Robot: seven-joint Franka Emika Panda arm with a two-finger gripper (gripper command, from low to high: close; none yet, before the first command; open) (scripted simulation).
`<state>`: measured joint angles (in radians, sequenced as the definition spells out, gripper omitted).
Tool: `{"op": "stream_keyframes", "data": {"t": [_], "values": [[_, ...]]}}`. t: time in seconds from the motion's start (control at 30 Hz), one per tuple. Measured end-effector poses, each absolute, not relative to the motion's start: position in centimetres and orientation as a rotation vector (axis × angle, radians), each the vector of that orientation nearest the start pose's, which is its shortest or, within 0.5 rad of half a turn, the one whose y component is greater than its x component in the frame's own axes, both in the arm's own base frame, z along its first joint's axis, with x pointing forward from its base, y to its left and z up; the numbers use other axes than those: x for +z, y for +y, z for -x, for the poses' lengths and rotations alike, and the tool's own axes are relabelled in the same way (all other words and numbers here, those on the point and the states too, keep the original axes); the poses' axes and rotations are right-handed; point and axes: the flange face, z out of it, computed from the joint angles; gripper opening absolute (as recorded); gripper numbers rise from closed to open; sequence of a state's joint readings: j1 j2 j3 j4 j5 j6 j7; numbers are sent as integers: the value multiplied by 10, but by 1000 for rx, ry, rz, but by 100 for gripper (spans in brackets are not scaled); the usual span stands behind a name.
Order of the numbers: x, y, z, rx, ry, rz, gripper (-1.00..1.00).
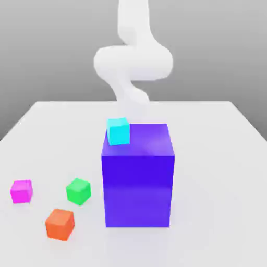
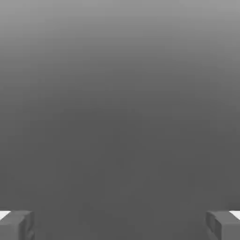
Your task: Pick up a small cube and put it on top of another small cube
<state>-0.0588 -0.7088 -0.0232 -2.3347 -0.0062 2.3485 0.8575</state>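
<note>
A: Where is the small bright magenta cube (image 1: 21,191) sitting relative to the arm?

B: It is lying on the white tabletop (image 1: 219,156) at the exterior view's far left, toward the near edge. The white robot arm (image 1: 133,57) is rising behind the big blue-purple block (image 1: 137,177), so the magenta cube is lying well apart from it, on the near side and off toward the exterior view's left. A cube has no long axis, so the approach is probably turning only on squaring up to its faces.

A: What is sitting near it?

B: A small green cube (image 1: 79,191) is resting to its right in the exterior view, and a small orange cube (image 1: 60,224) is sitting nearer the camera, all three apart from each other. A small cyan cube (image 1: 118,131) is perched on the block's top corner.

A: And the end effector (image 2: 120,225)?

B: In the hand view its two grey fingertips (image 2: 16,225) are standing spread wide apart at opposite edges, released, gripping nothing and touching nothing. It is facing plain grey background, so judging by that, it is not yet aiming at any cube.
</note>
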Motion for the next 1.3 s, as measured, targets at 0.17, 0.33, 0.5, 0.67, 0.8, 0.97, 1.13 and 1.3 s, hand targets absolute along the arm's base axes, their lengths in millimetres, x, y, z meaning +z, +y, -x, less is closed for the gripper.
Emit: {"op": "stream_keyframes", "data": {"t": [0.17,0.33,0.5,0.67,0.8,0.97,1.13,1.3], "values": [[564,-115,-421,-751,1616,2314,0],[459,-195,-422,-558,1989,2144,0],[354,-264,-386,-356,2336,1906,0],[254,-319,-312,-146,2666,1573,0],[188,-328,-270,-15,2811,1392,0],[132,-328,-264,-2,2826,1373,-100],[133,-328,-265,-3,2827,1373,-100],[157,-329,-265,-3,2827,1374,-100]]}}
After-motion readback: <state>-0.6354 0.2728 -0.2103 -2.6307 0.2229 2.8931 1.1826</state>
